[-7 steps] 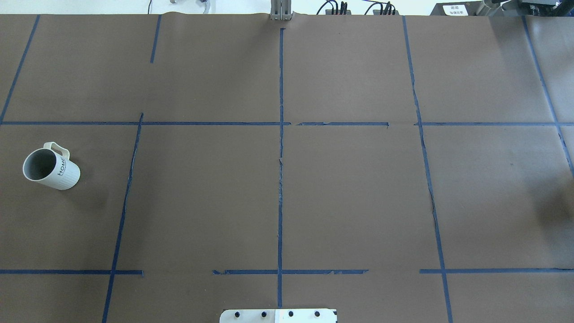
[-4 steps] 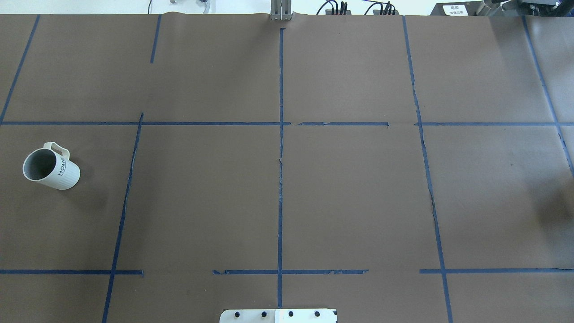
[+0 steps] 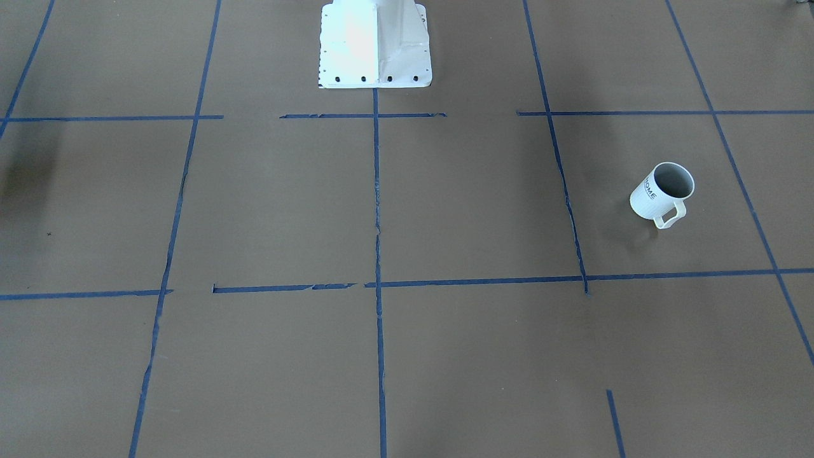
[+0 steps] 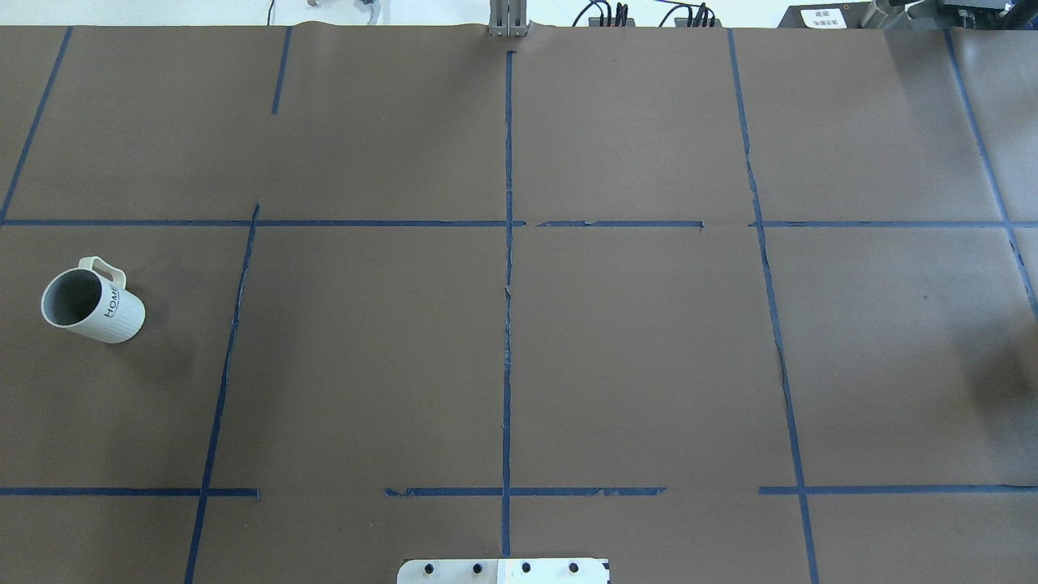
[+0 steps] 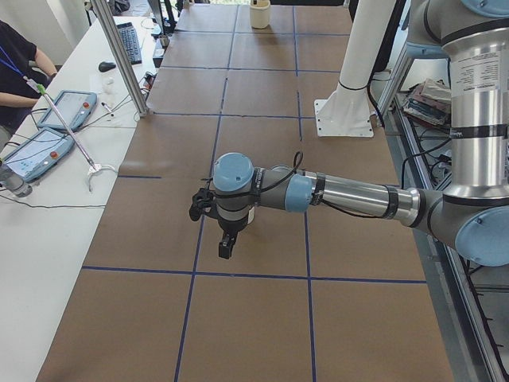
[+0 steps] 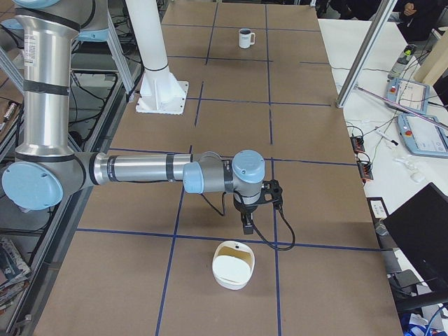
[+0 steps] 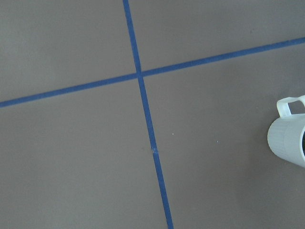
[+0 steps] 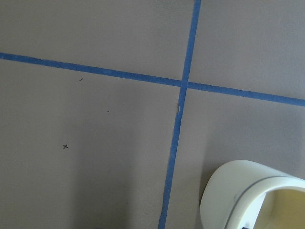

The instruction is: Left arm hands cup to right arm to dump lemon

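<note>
HOME mug (image 4: 92,302) is seen standing, seemingly upright, on the taped table (image 4: 632,341). Left gripper (image 5: 227,248) and right gripper (image 6: 247,225) are held clear of it; jaw opening can't be told.

We look down on the brown, blue-taped table (image 4: 632,341) from behind the robot's white base (image 4: 551,574) and, steeply, from across it; both views share the small white lettered mug (image 4: 93,304). End cameras look along it; wrist cameras hover close.
</note>
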`<state>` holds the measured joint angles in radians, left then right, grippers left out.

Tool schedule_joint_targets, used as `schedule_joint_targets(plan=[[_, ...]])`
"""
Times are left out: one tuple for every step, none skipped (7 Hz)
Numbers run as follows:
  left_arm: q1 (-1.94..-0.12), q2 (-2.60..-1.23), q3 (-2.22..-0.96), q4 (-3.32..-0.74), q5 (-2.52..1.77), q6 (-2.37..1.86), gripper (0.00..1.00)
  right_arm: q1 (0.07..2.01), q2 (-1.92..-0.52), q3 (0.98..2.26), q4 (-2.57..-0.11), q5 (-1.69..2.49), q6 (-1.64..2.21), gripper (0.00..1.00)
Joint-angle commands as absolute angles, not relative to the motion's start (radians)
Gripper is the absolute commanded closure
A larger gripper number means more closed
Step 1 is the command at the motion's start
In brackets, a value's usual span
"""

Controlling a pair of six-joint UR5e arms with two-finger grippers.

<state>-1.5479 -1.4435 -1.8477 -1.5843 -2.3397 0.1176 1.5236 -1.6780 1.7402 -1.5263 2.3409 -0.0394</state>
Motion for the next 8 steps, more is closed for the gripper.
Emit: schedule_joint_targets(plan=[[-1.533,-1.437,-1.821,-1.682,-2.347,0.115,0.00,1.523,-1.677,1.740,-1.526,2.341,-0.038,0.00],[-1.460,-1.399,-1.821,-1.750,-2.342,-0.014,0.00,1.522,-1.677,1.740,-1.526,2.341,-0.037,0.00],[-1.371,-1.388,-1.813,-1.910,-2.336,-0.220,0.00,1.522,-1.677,1.740,-1.526,2.342,-0.035,0.00],[-1.264,-1.376,-1.812,-2.021,-2.326,-0.456,0.00,1.520,-1.677,1.740,-1.526,2.342,-0.037,0.00],[-1.177,-1.376,-1.810,-2.079,-2.266,-0.618,0.00,1.522,-1.678,1.740,-1.526,2.342,-0.038,0.00],[-1.093,-1.387,-1.810,-2.101,-2.190,-0.714,0.00,1.522,-1.677,1.738,-1.526,2.341,-0.038,0.00],[-1.041,-1.414,-1.798,-2.103,-2.157,-0.771,0.00,1.520,-1.678,1.738,-1.526,2.341,-0.038,0.00],[-1.029,-1.434,-1.774,-2.103,-2.155,-0.787,0.00,1.522,-1.678,1.738,-1.526,2.341,-0.038,0.00]])
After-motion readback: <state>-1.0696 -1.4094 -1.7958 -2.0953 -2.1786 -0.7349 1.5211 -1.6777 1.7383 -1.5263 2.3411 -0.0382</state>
